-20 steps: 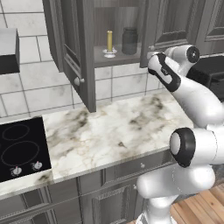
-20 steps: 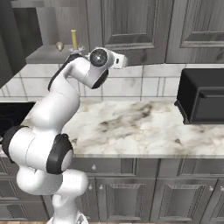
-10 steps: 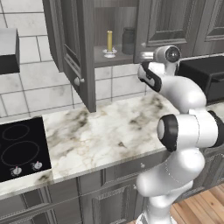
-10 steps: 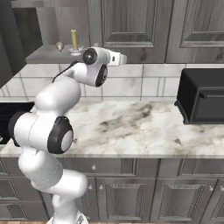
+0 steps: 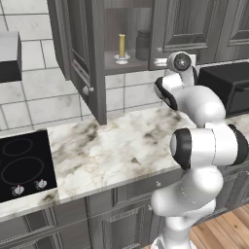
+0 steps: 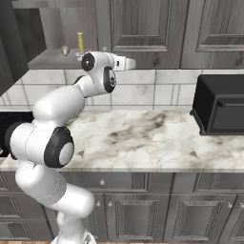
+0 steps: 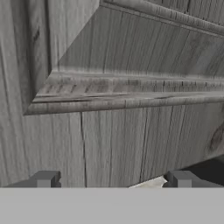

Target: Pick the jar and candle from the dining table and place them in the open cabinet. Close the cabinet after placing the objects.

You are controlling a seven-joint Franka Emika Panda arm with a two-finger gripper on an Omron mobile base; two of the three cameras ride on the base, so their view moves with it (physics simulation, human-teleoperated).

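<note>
Both of the task's things already stand inside the cabinet (image 5: 92, 58): the candle (image 5: 121, 46) upright in its small dish on the inner shelf (image 5: 127, 64), and the jar (image 5: 142, 45) just beside it, toward the closed neighbouring door (image 5: 185, 24). What seems left is closing the cabinet, whose open door (image 5: 82, 53) swings out over the table (image 5: 112, 146) well apart from the hand. The gripper (image 7: 113, 180) sits high, pressed up close to a panelled grey door face, with its 2 fingers (image 7: 43, 179) spread wide and nothing between them. The main risk, as I judge it, is the reach: the open door hangs on the far side of the opening from the wrist, so the arm must cross in front of the shelf, and a sweep too near the shelf edge could knock the thin candle over or push the jar back. The hand is also so near the closed door that any forward drift would scrape or jam the fingers against its raised moulding. If the push lands near the hinge rather than the knob (image 5: 86, 90) end, the door may barely turn or the fingers may slide off the panel. The black appliance (image 6: 221, 109) to the right of the arm stands well clear of the elbow.
</note>
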